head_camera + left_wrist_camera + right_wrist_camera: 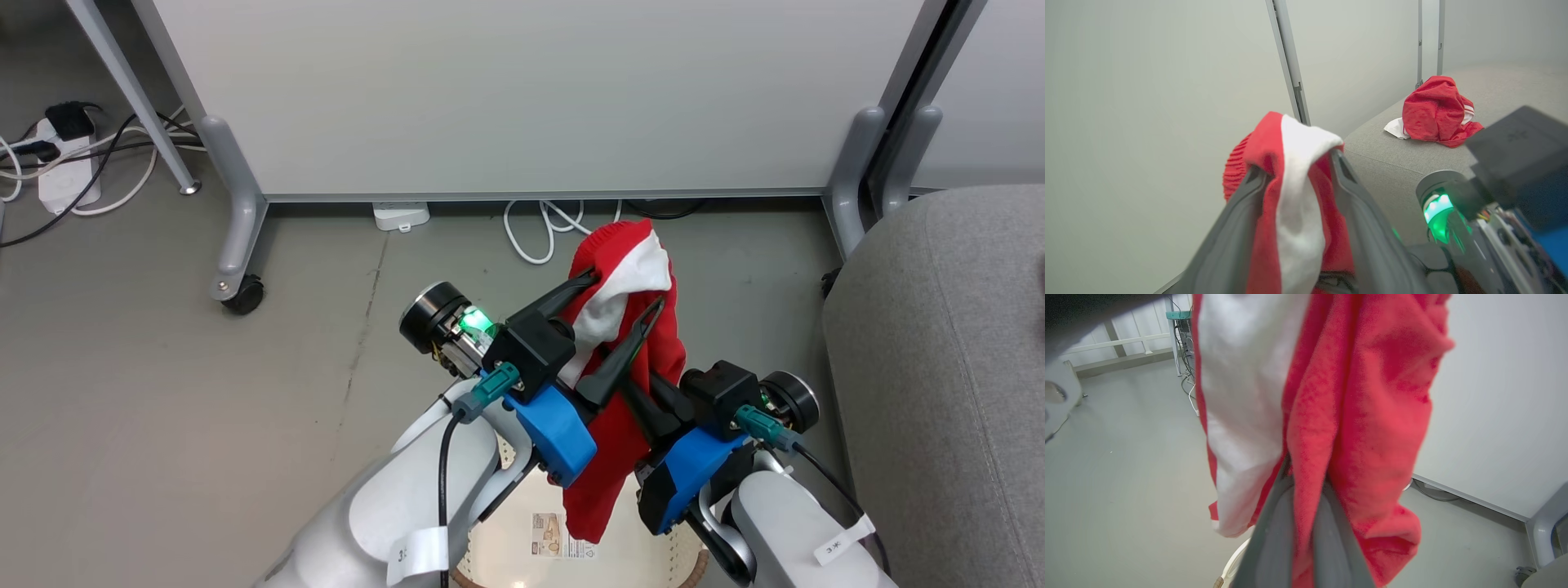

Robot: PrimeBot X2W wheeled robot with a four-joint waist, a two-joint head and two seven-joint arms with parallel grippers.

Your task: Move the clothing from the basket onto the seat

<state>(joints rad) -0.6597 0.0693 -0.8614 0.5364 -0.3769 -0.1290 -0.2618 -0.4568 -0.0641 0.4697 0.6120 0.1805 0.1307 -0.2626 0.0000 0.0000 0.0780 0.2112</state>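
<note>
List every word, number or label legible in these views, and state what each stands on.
"3", followed by an unclear mark: white tag on the right forearm.
"3", the rest cut off: a second white tag on the left forearm.
Printed sticker inside the basket: too small to read.
Held red garment: no lettering shows.

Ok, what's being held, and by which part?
One red garment, in the right gripper only: left gripper open around its white-banded top, right gripper pinching the red cloth lower down.
</note>
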